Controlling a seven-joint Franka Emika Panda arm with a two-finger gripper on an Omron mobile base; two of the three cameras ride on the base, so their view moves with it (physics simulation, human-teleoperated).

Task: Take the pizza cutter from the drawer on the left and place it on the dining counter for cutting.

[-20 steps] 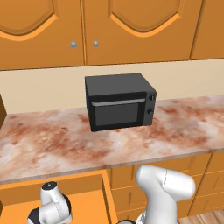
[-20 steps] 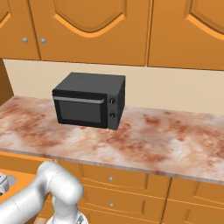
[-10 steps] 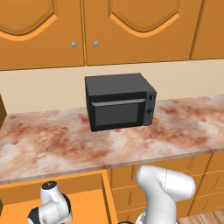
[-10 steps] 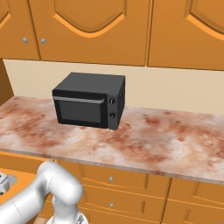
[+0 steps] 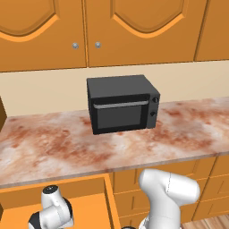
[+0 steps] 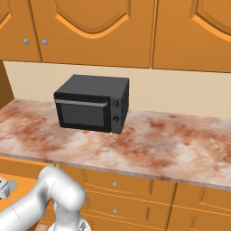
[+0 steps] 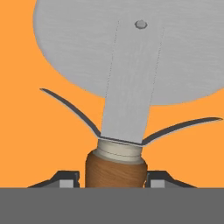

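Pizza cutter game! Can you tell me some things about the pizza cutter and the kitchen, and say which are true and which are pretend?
1. The pizza cutter has a round grey blade. True.
2. Its handle is blue plastic. False: it is brown wood.
3. The gripper has a finger tip on each side of the handle. True.
4. The pizza cutter lies on the marbled worktop. False: it lies on the plain orange inside of the drawer.
5. The microwave on the worktop is black. True.
6. The cabinet doors above the microwave stand open. False: they are closed.
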